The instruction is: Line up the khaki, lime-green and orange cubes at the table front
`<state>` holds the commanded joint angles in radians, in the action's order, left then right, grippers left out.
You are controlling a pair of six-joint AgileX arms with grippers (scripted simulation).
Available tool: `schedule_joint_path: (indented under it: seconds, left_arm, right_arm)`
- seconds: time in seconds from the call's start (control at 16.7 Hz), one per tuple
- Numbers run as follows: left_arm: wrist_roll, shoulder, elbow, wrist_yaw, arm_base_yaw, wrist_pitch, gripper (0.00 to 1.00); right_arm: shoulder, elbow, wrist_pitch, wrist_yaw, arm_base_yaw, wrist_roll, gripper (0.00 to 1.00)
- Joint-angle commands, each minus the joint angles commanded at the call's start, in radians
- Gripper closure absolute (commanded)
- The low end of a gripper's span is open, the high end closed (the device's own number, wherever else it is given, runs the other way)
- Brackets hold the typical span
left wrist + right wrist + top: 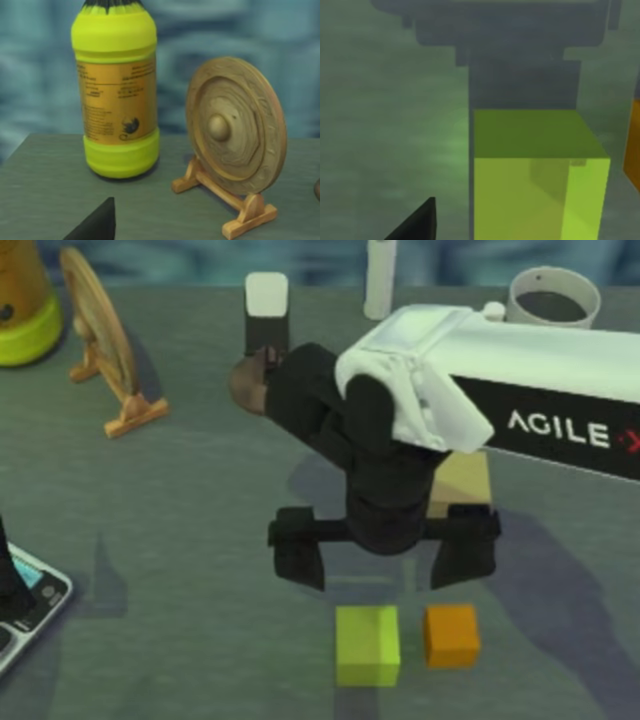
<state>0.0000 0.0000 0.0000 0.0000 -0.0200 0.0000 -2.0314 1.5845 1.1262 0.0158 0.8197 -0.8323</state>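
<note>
Top view first: the right arm (520,390) reaches in from the right edge of the table (180,500) and its gripper (385,575) hangs over the middle, fingers spread wide with nothing between them. Just in front of it, near the front edge, the lime-green cube (367,644) sits with the orange cube (451,635) right beside it on the right, a small gap between them. The khaki cube (462,485) is further back, mostly hidden under the arm. Along the back edge there's a yellow bottle (25,305) in the left corner, a wooden disc on a stand (105,345), a black and white block (266,310), a white tube (380,278) and a white ring (553,295). A scale (28,602) pokes in at the left edge.

Left wrist view: the left gripper only shows as a dark finger tip (97,225), so I can't tell how open it is. It faces the bottle (117,95) and the disc (232,130).

Right wrist view: looking down on the green cube (535,175), the gripper's shadow on the table behind it, a sliver of orange (632,145) at the side.
</note>
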Motion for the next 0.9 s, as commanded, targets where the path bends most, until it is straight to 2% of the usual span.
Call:
schedule_joint_path:
  seconds: [0.42,0.54,0.9]
  left_arm:
    - [0.0,0.0,0.0,0.0,0.0,0.0,0.0]
    - [0.0,0.0,0.0,0.0,0.0,0.0,0.0]
    - [0.0,0.0,0.0,0.0,0.0,0.0,0.0]
  right_arm:
    - [-0.203,0.324,0.112,-0.011,-0.321,0.273,0.0]
    - [-0.228,0.357,0.126,-0.012,-0.354,0.305,0.0]
    - [-0.231,0.341,0.108,-0.012,-0.353,0.305,0.0]
